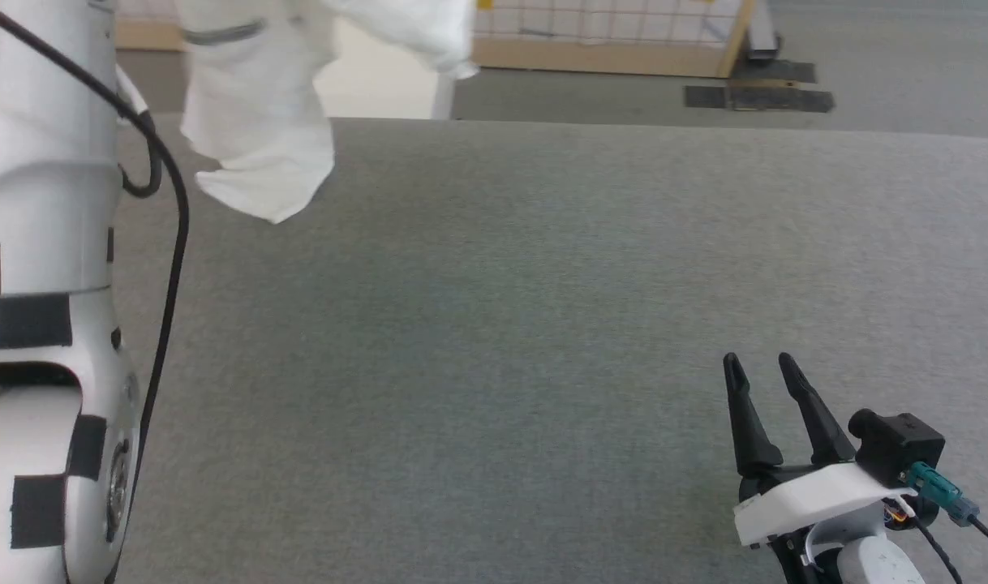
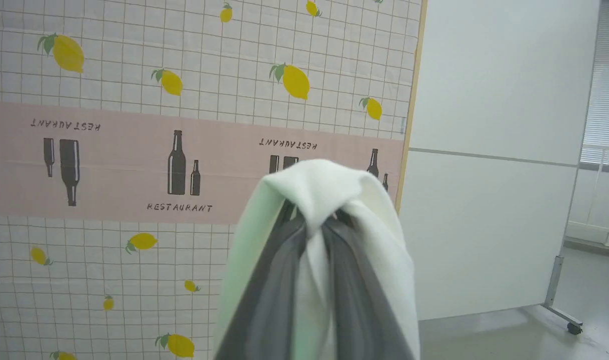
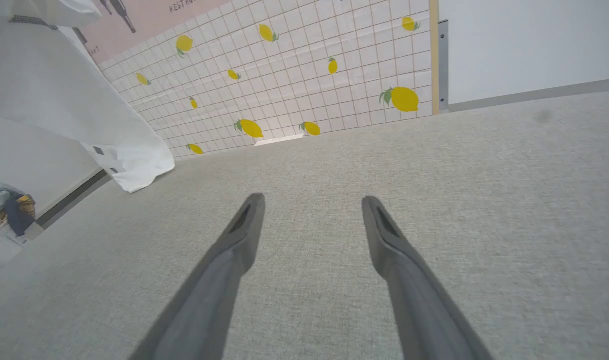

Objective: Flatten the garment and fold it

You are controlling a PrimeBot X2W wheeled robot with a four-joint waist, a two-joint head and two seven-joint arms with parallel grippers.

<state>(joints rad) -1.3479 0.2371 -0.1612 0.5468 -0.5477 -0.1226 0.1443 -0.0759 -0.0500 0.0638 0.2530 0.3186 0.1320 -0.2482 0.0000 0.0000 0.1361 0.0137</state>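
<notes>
The white garment (image 1: 259,138) hangs in the air over the table's far left corner, its lower end dangling just above the grey surface. In the left wrist view my left gripper (image 2: 312,217) is shut on a bunch of the garment (image 2: 324,190), which drapes over both fingertips. The right wrist view shows the garment (image 3: 59,100) hanging at the upper left. My right gripper (image 1: 762,369) stands open low over the table's near right part, nothing between its fingers (image 3: 244,225).
The grey felt table (image 1: 543,308) spreads wide across the middle. My pale left arm (image 1: 40,284) with a black cable rises along the left edge. A lemon-patterned screen (image 2: 134,100) stands beyond the table's far edge, next to a white partition (image 2: 494,150).
</notes>
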